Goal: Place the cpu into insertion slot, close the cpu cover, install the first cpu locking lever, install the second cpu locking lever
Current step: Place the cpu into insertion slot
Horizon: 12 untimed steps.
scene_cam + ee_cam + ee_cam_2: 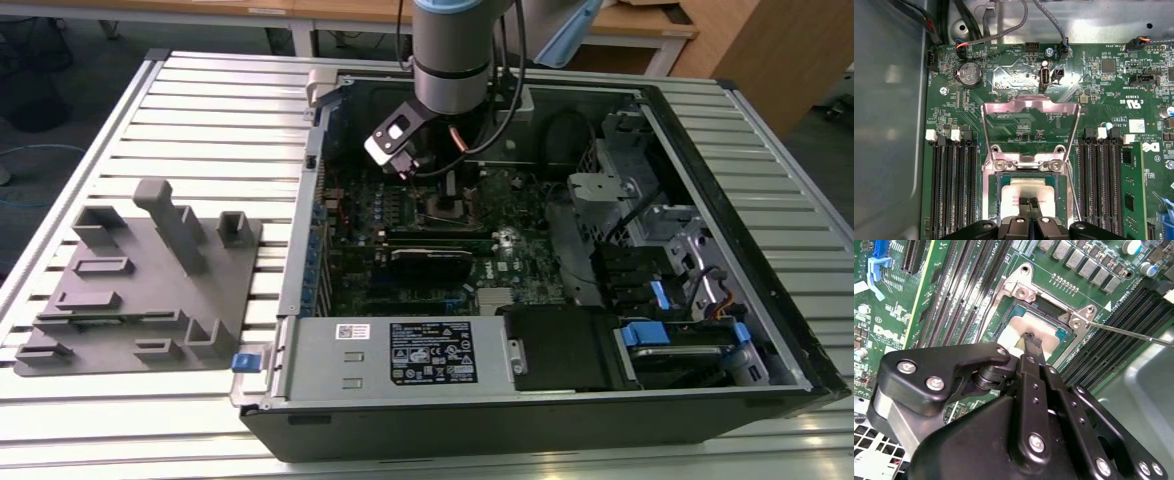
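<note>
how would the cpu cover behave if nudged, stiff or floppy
The cpu cover looks like thin sheet metal, so probably stiff yet bendable. It stands open, hinged at the insertion slot, so a push would likely swing it, not slide it.

Bottom centre of the frame, the cpu point(1015, 329) sits in the insertion slot point(1019, 290) on the green motherboard point(1064, 270). The black gripper point(1031, 341), its tips together, touches the cpu's pale top. A thin lever rod point(1126, 333) lies just beside.
</note>
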Tool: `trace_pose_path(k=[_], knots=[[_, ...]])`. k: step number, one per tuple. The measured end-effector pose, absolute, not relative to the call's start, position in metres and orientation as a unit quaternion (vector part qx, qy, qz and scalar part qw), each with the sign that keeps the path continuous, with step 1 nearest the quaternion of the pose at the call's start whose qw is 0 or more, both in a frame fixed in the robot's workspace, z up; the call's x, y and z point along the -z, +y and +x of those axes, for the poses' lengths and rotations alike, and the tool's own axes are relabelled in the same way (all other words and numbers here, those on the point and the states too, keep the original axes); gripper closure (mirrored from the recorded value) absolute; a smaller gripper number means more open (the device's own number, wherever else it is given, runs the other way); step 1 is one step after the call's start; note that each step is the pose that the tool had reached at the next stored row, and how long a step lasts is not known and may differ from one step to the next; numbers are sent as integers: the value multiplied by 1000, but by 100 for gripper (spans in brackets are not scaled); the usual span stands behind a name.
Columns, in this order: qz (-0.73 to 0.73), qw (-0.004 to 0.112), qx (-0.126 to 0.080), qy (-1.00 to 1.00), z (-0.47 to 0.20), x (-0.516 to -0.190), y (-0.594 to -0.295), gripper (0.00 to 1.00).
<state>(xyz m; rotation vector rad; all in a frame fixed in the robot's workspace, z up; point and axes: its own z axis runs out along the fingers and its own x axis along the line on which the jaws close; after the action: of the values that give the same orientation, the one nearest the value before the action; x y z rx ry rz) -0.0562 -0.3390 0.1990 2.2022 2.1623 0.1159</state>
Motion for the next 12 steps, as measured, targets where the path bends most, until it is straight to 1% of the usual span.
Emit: trace_pose_path(k=[12], knots=[[713, 26, -39, 700, -56, -201, -339, 89]])
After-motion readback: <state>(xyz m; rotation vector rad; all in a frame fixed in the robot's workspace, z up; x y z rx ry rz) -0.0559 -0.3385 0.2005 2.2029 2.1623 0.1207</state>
